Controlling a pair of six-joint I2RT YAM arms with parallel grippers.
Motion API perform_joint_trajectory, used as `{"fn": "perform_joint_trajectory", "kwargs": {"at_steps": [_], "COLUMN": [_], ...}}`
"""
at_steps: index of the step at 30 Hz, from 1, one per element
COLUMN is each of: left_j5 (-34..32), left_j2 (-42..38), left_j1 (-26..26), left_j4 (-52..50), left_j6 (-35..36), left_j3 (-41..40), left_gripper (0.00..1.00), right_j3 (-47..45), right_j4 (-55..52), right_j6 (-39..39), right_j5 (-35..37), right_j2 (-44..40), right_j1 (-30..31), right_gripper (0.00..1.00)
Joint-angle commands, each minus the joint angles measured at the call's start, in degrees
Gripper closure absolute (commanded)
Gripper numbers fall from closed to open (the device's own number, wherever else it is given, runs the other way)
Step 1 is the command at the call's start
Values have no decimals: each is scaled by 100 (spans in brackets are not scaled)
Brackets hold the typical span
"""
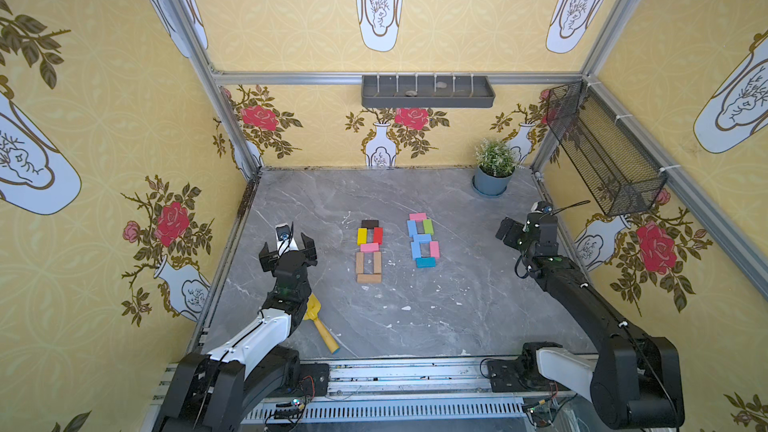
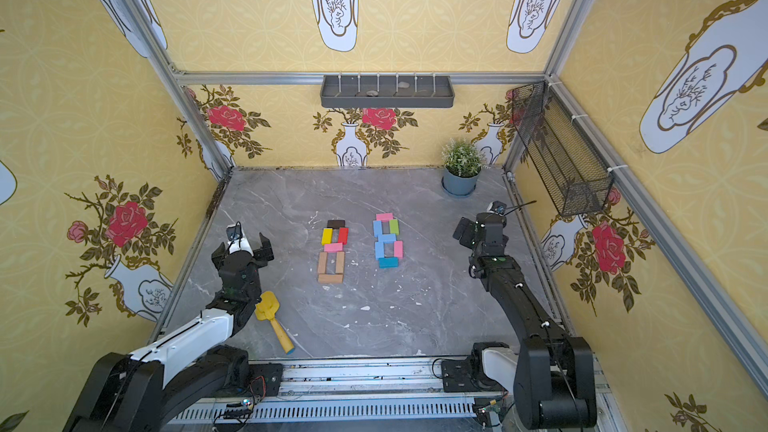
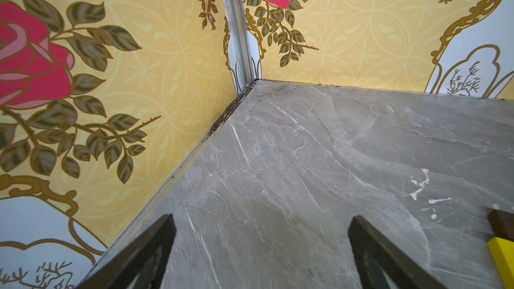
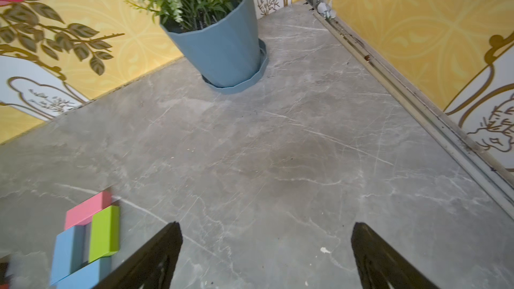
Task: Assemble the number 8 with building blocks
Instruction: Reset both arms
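Building blocks (image 1: 369, 248), two eights in both top views — wrists catch corners, end effectors (image 3: 262, 219) (image 4: 267, 225) gaping, empty

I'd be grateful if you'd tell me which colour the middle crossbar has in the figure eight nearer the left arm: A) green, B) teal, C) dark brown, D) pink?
D: the pink block lies crosswise between the yellow block and red block on its far side and the tan blocks on its near side.
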Motion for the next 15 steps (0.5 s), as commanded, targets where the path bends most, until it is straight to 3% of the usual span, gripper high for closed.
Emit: {"fn": "perform_joint_trajectory", "kwargs": {"at_steps": [1, 6, 15], "left_j5": [492, 540, 725], "left_j2": [449, 1272, 979], "left_j1": [80, 114, 293], "left_j4": [1536, 2979, 3137], "left_j6": [217, 684, 1005], "left_j3": [-61, -228, -370], "left_gripper": [0, 0, 0], "right_j3": [-13, -188, -706], "right_j4": [445, 971, 2595], "right_j6": [-236, -267, -1108], "right_j5": [146, 251, 480], "right_j2": [224, 604, 1227], "right_j1": [-288, -647, -687], "right_gripper": [2, 3, 2]}}
